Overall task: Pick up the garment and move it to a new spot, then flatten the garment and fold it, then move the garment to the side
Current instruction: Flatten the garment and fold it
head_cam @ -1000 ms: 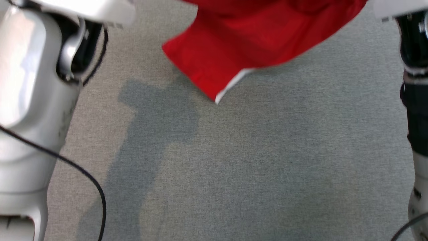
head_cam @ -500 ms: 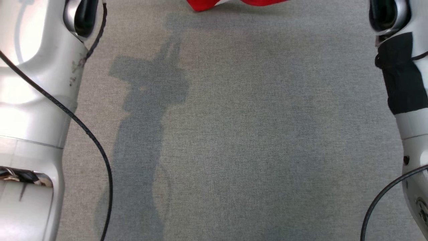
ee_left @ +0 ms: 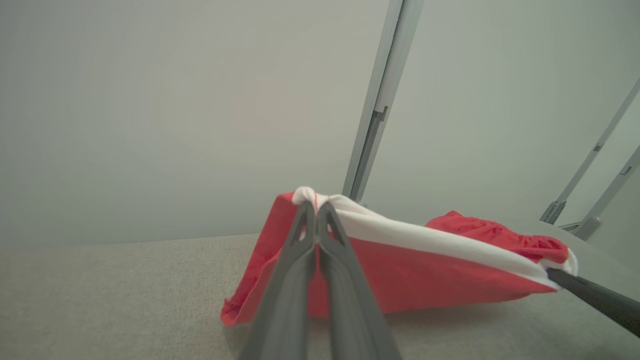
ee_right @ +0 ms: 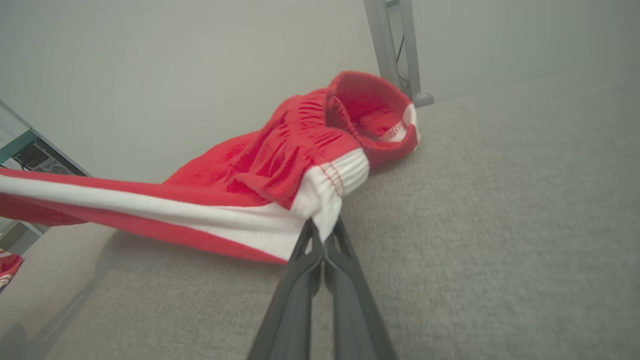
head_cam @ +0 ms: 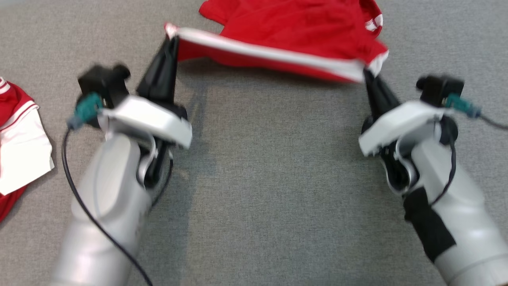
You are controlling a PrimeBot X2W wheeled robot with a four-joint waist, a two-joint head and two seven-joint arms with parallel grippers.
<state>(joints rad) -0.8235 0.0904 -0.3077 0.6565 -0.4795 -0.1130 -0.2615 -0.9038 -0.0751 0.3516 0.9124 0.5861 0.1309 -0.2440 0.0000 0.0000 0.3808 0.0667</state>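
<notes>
Two grips: the left end effector (head_cam: 172,41) and the right end effector (head_cam: 366,73) each clamp one end of the same cloth edge.
Left end effector: its two long dark fingers are pressed together on a corner of the white band, and in the left wrist view (ee_left: 316,206) the white cloth bunches over the tips.
Right end effector: its fingers are closed on the other end of the band, and in the right wrist view (ee_right: 322,234) the ribbed white cloth folds over the tips.
Task item: the red knitted garment with a white hem band (head_cam: 293,28) is at the far middle of the head view. Its band is stretched in a line between the two grips and lifted off the surface.
Rest of the cloth: it trails away from the robot and lies crumpled (ee_right: 280,145) on the grey woven surface (head_cam: 278,178).
Second item: a red and white folded garment (head_cam: 20,151) lies on the same surface at the robot's far left, well apart from the held one.
Background: a pale wall and grey metal posts (ee_left: 380,100) stand behind the cloth.
</notes>
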